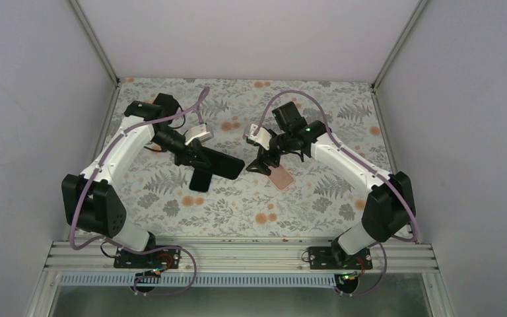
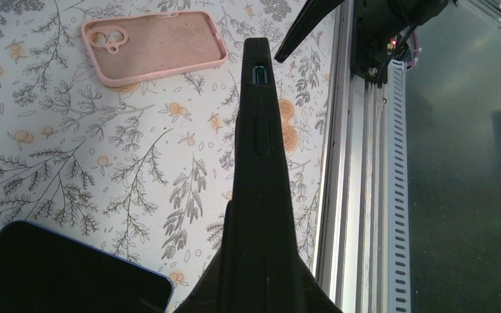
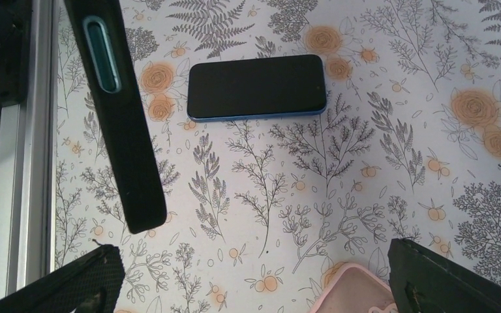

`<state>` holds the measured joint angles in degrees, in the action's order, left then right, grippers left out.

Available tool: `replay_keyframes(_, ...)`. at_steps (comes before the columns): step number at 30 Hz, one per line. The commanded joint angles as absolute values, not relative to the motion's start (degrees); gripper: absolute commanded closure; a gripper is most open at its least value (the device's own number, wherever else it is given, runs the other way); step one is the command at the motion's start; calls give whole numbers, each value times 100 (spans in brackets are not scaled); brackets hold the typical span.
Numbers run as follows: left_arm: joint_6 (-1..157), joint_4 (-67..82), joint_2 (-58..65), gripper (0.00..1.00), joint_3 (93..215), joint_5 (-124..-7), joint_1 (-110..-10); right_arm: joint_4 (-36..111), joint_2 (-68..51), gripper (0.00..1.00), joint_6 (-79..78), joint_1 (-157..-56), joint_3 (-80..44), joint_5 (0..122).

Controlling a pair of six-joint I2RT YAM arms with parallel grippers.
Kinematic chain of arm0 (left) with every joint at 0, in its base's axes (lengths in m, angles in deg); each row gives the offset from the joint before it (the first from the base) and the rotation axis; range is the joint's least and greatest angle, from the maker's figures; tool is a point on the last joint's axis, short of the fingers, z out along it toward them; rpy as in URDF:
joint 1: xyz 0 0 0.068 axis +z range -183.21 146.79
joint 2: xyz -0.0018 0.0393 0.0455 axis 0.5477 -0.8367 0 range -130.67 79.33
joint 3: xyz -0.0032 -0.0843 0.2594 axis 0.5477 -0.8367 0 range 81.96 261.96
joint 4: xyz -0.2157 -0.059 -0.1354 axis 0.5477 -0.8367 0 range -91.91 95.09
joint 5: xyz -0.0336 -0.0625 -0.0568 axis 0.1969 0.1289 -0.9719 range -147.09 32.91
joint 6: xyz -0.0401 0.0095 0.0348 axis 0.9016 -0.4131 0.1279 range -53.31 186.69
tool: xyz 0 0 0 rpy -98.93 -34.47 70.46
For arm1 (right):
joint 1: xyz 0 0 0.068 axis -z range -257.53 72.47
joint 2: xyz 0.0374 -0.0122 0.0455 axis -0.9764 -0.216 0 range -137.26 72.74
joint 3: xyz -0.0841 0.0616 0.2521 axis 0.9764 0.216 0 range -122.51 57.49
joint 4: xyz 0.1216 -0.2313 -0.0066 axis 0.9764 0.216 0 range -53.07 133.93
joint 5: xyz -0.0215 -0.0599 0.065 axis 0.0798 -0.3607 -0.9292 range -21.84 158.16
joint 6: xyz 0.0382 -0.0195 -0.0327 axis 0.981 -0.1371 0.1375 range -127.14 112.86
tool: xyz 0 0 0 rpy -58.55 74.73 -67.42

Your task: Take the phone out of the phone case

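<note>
Two items lie apart on the floral surface [image 3: 365, 195]: blue-edged black phone [image 3: 256, 87] left, empty pink silicone case [image 2: 155, 47] right. Right pincer [image 3: 254, 261] spread; left pincer [image 1: 201, 173] closed on a flat black object.

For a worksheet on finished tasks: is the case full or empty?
Empty: the case lies with its bare pink inside showing, and the phone lies apart from it on the table.

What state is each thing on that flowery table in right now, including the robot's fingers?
Phone: out of its case, lying flat, screen dark.
Pink case: empty, lying open side up, apart from the phone.
Left fingers: closed on a flat black object, holding it up.
Right fingers: spread open over one end of the case, holding nothing.
</note>
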<state>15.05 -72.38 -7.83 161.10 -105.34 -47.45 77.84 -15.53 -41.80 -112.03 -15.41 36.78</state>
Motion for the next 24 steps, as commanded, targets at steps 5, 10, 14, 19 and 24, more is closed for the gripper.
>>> replay_keyframes(5, 1475, -7269, -828, 98, 16316, -10982, -4782, 7534, -1615, 1, -4082, -11269, -1556, 3667)
replay_keyframes(10, 1457, -7269, -805, 98, 16285, -10938, -4783, 7348, -1585, 1, -3974, -11270, -1514, 3825)
replay_keyframes(14, 1444, -7269, -804, 98, 16269, -10955, -4788, 7251, -1632, 1, -3924, -11270, -1519, 3931)
replay_keyframes(19, 1431, -7269, -764, 98, 16229, -10948, -4788, 7095, -1725, 1, -3852, -11263, -1533, 4297)
replay_keyframes(24, 1431, -7269, -644, 98, 16199, -10907, -4782, 7126, -1901, 1, -3912, -11213, -1702, 4493)
